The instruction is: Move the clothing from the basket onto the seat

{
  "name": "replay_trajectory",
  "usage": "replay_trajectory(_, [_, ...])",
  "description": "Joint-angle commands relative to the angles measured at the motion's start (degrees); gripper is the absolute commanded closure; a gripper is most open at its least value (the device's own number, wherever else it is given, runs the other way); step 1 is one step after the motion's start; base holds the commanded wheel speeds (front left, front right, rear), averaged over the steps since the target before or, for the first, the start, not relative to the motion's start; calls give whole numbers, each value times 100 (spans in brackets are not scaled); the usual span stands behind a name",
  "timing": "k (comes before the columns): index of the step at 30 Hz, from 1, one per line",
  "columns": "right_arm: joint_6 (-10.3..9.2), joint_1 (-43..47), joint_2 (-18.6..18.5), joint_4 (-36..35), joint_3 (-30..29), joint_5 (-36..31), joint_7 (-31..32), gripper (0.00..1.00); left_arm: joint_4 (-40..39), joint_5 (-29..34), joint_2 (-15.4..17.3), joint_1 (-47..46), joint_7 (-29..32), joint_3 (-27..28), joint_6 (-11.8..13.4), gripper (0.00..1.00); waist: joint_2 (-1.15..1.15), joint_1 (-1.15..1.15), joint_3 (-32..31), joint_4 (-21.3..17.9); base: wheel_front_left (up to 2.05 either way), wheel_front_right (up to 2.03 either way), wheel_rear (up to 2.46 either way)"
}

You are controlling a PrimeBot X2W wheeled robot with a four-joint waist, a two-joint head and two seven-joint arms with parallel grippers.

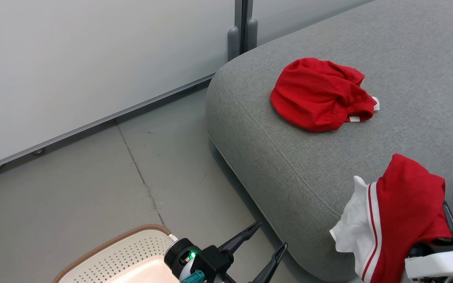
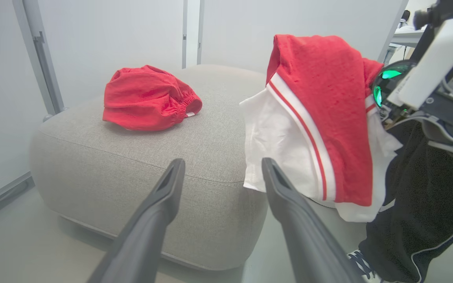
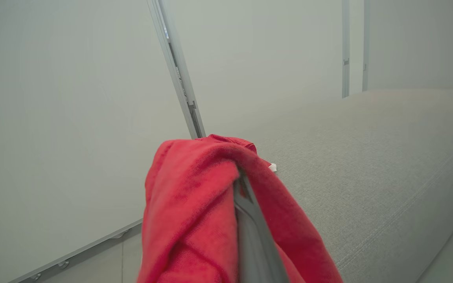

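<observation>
The left end effector (image 1: 272, 234) hangs over the floor (image 1: 92, 188) between the basket (image 1: 132, 251) and the seat (image 1: 309, 177), its fingers apart with nothing between them. The right end effector (image 3: 240, 188) is clamped on the striped garment (image 1: 399, 220), which drapes over its fingers by the seat's front edge. The red garment (image 1: 321, 94) lies bunched on the seat top, near the rounded corner. A person's dark trouser leg (image 2: 419, 196) stands behind the right arm.

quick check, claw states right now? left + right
Left claw: open, holding nothing.
Right claw: closed on the red-and-white garment, which hangs draped over its fingers.
</observation>
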Motion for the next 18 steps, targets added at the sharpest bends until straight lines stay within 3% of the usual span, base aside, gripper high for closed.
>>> replay_trajectory(1, [1,-84,-71,-28,-31,-26,-6,100,-6,-13,54,24,-22,54,-7,0,0,0,-6,6,0,0,0])
replay_trajectory(9, [1,-637,-500,-74,62,-81,-6,100,-46,37,89,-6,-22,48,-7,0,0,0,119,112,0,0,0])
replay_trajectory(18, [1,-2008,-1058,-338,-183,-120,-6,100,-90,35,319,-346,-22,-158,-7,0,0,0,693,462,0,0,0])
